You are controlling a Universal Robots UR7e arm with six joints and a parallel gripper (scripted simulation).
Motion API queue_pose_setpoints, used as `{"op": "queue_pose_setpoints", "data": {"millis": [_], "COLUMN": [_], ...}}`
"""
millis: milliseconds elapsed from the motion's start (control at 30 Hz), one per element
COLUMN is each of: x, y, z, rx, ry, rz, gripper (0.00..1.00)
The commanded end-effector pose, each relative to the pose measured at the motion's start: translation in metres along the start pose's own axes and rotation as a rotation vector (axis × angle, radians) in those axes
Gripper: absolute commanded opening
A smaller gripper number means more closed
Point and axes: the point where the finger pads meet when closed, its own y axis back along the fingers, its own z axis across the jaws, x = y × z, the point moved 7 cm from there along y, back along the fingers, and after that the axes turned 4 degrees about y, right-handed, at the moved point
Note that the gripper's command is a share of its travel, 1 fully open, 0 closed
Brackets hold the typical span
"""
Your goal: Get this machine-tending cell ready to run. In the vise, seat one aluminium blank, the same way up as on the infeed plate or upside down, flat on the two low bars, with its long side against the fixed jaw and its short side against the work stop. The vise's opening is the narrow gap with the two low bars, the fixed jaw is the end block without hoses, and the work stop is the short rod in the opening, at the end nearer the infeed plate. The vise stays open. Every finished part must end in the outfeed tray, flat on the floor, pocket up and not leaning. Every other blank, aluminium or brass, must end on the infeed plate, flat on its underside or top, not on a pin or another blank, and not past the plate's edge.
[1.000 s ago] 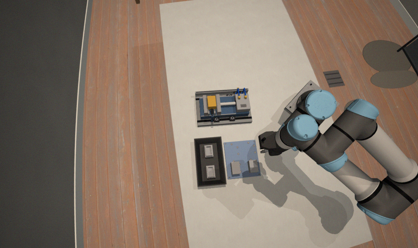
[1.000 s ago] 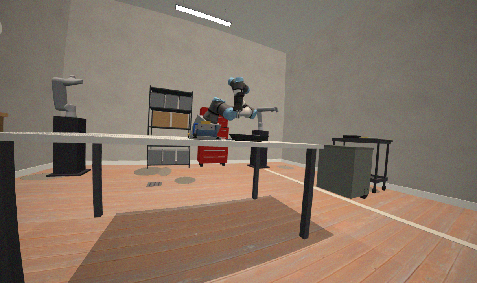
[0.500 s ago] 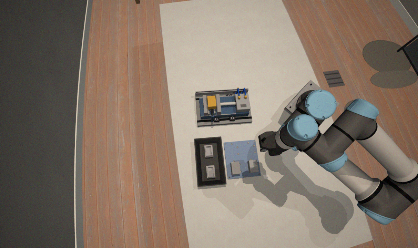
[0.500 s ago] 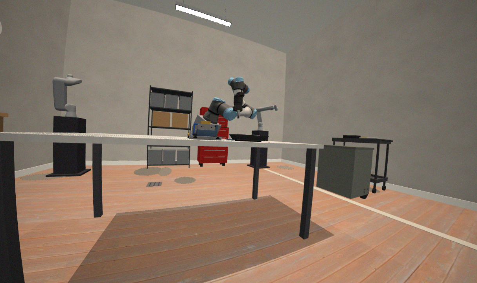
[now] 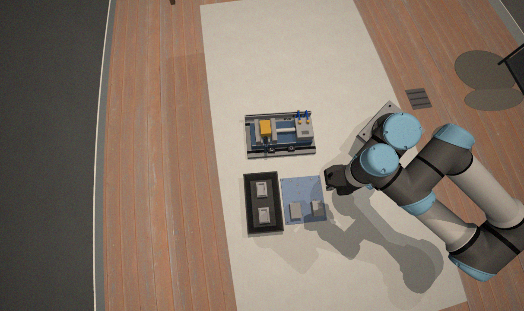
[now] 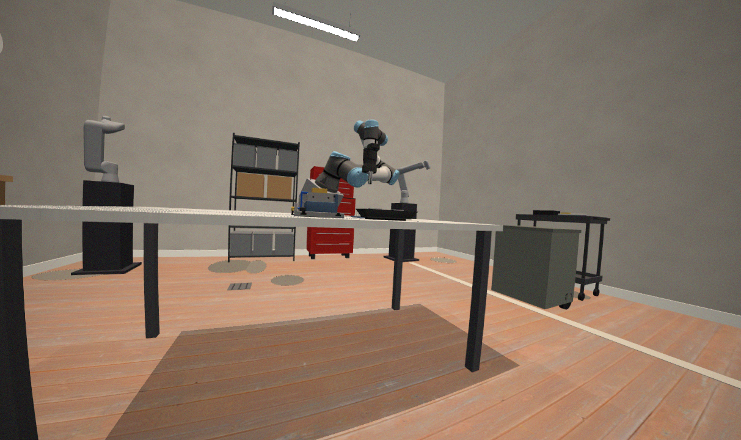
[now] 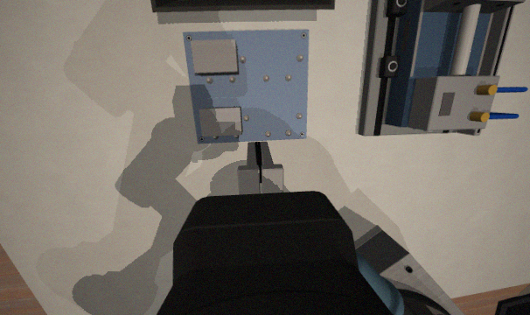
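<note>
The arm [image 5: 441, 173] reaches in from the right over the table [image 5: 279, 58], and left of it the vise [image 5: 281, 134] carries a brass blank [image 5: 265, 127] in its opening. Nearer than the vise, the black outfeed tray [image 5: 249, 202] holds two finished parts [image 5: 261, 189], and just right of it the blue infeed plate [image 5: 300, 185] bears two aluminium blanks [image 5: 295, 210] at its near end. The gripper [image 7: 258, 150] hangs over the table just off the plate's right edge, its fingers pressed together on nothing.
</note>
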Motion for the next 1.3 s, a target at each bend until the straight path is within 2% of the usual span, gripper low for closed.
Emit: {"op": "queue_pose_setpoints", "data": {"millis": [0,667,1267], "x": [0.000,0.000,-0.001], "y": [-0.001,-0.012,-0.041], "z": [0.000,-0.001,-0.002], "rx": [0.000,0.000,0.000], "ry": [0.000,0.000,0.000], "rz": [0.000,0.000,0.000], "gripper": [0.00,0.00,0.00]}}
